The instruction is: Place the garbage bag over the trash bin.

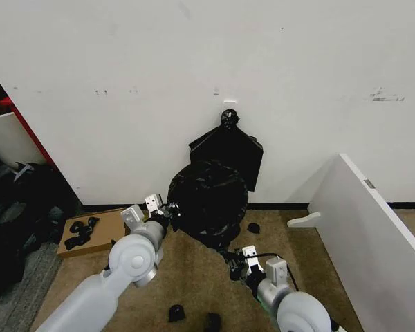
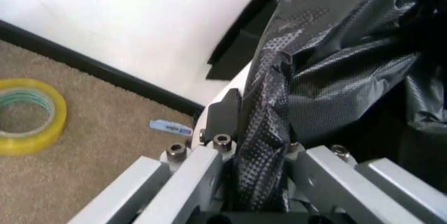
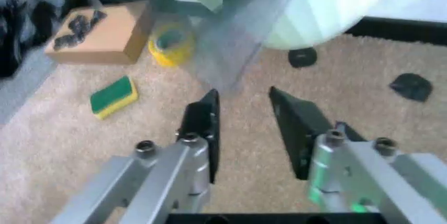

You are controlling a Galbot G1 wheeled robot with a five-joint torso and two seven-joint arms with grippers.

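The glossy black garbage bag (image 1: 209,197) bulges on the floor against the wall and hides the trash bin in the head view. My left gripper (image 1: 164,207) is at the bag's left edge. In the left wrist view this gripper (image 2: 262,124) is shut on a crinkled fold of the garbage bag (image 2: 335,62), and a pale strip beside one finger looks like the trash bin (image 2: 233,87) wall. My right gripper (image 1: 238,266) hangs low over the carpet, in front and to the right of the bag. The right wrist view has that gripper (image 3: 241,93) open with nothing between its fingers.
A flat black bundle with a top knot (image 1: 228,149) hangs on the wall behind the bag. A cardboard box (image 1: 90,232), a yellow tape roll (image 2: 28,116) and a green sponge (image 3: 113,96) lie to the left. A white board (image 1: 373,221) leans at the right. Small black pieces (image 1: 176,312) dot the carpet.
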